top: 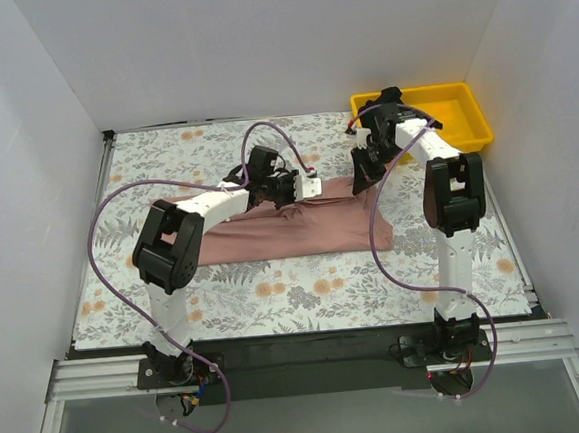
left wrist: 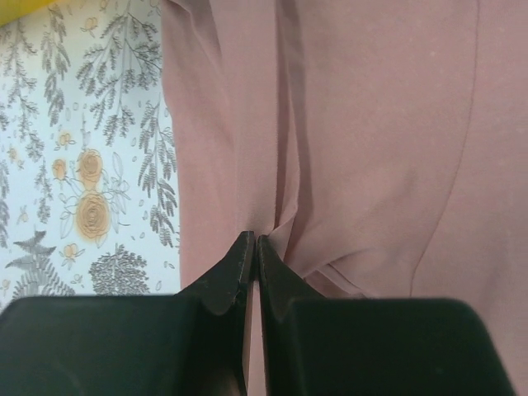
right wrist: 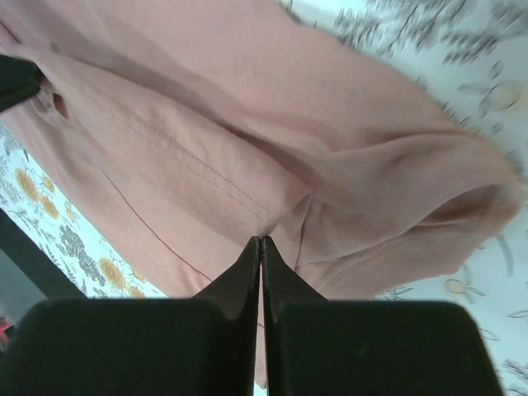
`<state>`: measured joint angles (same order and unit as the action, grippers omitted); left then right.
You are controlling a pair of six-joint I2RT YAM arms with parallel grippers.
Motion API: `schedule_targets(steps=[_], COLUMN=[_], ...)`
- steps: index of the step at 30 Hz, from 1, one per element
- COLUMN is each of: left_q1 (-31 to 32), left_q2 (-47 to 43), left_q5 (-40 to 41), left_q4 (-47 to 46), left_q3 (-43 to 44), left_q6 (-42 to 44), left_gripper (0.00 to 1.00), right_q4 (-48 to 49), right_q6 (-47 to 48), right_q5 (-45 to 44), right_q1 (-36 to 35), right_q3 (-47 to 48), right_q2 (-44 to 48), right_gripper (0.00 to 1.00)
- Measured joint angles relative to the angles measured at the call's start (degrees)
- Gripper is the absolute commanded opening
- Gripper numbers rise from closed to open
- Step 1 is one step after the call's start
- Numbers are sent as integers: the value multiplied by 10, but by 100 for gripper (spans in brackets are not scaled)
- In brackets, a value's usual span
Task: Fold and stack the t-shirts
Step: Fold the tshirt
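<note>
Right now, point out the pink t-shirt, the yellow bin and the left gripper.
pink t-shirt (top: 301, 231): top view, middle of cloth
yellow bin (top: 454, 113): top view, bare floor
left gripper (left wrist: 253, 244): left wrist view, between shut fingertips

3 white walls (top: 255, 39) enclose the floral-covered table (top: 305, 285) (light soft and even).

Room to pass on the bare table cover (top: 275, 293) at the front and far left. Blocked in the middle by the pink t-shirt (top: 311, 233), left arm (top: 209, 208) and right arm (top: 435, 150). Blocked at the back right by the yellow bin (top: 459, 115).
</note>
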<state>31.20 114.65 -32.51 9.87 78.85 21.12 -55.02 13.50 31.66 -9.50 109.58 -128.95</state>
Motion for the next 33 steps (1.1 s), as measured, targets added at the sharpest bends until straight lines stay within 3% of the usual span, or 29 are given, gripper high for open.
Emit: schedule_targets(steps=[7,14,15,17,18,25,33], left_q1=[-7,-7,-7,-7,-7,-29,-128], left_q2=[-13,-14,-14,-14,-14,-22,-76], left_q5=[-31,-37,-36,-33,-31,-36,-46], left_q4=[-9,-6,-5,-5,-4,42,150], left_q3=[-42,-45,-45,-45,-45,-34,29], left_q6=[12,29,32,37,38,-13,-195], left_gripper=[0,0,2,15,18,25,18], right_q4=[-4,0,0,1,0,0,7], right_q6=[3,5,6,7,7,25,59], right_q5=[3,2,2,0,-2,-29,-97], right_q1=[-2,-9,-11,-15,-16,-22,-56], right_q3=[-97,-129,-130,-130,-130,-131,-193], right_q2=[30,48,48,48,48,62,184], right_gripper=[1,1,12,27,29,28,17])
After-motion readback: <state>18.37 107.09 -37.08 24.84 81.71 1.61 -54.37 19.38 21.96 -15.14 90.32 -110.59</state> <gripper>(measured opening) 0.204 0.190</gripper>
